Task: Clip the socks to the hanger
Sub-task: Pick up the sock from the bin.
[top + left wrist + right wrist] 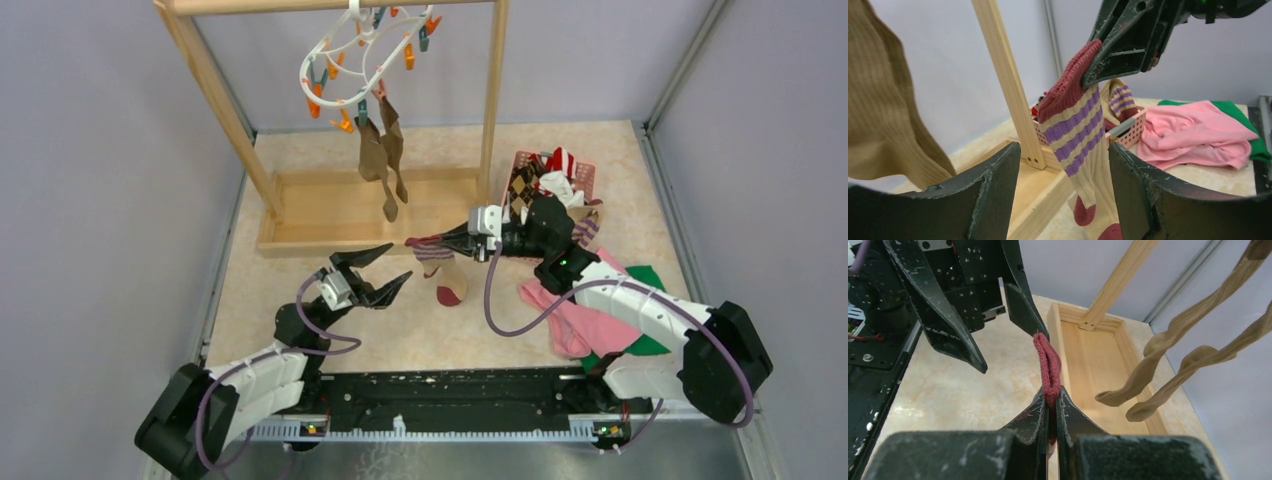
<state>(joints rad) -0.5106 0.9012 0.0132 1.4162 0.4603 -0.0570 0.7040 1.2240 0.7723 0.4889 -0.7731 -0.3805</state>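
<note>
Beige tabletop lies before the rack; there your right gripper pinches the sock by its maroon cuff, left gripper gaping wide beside it. Take the cuff beside that pinch before releasing, then carry it to the hanger under the rack's top bar.

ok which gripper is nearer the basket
Right. The right gripper, shut on the striped sock, is just left of the basket in the top view; the open left gripper is farther left.
</note>
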